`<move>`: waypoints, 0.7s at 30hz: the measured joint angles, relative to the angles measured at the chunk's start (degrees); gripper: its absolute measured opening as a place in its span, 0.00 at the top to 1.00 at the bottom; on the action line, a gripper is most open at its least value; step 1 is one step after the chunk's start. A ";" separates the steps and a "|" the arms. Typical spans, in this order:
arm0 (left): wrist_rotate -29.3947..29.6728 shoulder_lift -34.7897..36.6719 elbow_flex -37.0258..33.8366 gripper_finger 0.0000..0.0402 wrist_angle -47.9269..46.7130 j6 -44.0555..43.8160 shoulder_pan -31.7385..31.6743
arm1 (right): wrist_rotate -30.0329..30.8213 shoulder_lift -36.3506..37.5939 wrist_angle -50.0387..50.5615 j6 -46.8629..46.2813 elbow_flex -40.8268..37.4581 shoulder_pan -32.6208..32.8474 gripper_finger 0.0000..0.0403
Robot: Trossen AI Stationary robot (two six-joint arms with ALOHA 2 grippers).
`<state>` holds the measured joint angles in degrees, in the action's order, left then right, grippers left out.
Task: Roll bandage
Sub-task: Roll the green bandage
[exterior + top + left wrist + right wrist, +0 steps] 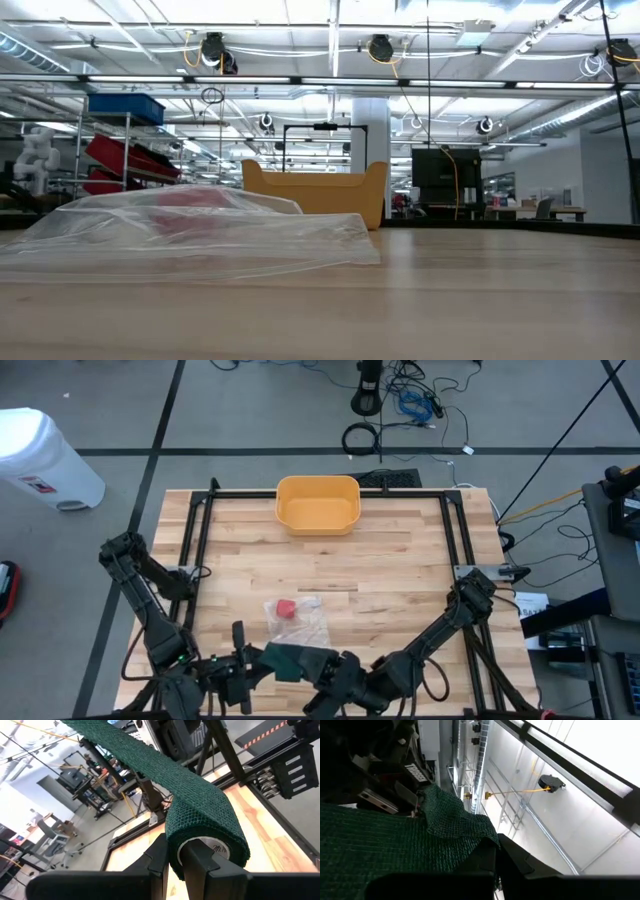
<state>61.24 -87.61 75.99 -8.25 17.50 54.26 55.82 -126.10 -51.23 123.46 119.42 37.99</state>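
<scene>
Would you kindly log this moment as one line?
left gripper: shut on bandage roll | right gripper: shut on bandage tail | plastic bag: on table

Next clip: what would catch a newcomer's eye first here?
The dark green bandage stretched between the two arms at the table's near edge: the left gripper holds the roll, the right gripper is shut on the loose end. Beyond it lie a clear plastic bag with something red inside at mid-table and a yellow bin at the far edge.
</scene>
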 joint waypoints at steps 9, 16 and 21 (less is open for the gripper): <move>0.32 0.00 0.02 0.89 0.45 1.42 1.35 | 4.49 0.00 0.21 -3.49 0.00 -0.86 1.00; 0.38 0.08 0.02 0.89 0.76 2.89 2.81 | 4.78 0.00 0.49 -8.31 0.00 -0.80 1.00; 0.74 0.45 0.04 0.89 0.96 2.98 3.99 | 8.94 0.00 1.52 -12.22 0.00 -1.19 1.00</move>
<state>61.98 -87.17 76.03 -7.29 20.47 58.24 64.76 -126.10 -49.71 111.24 119.42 36.80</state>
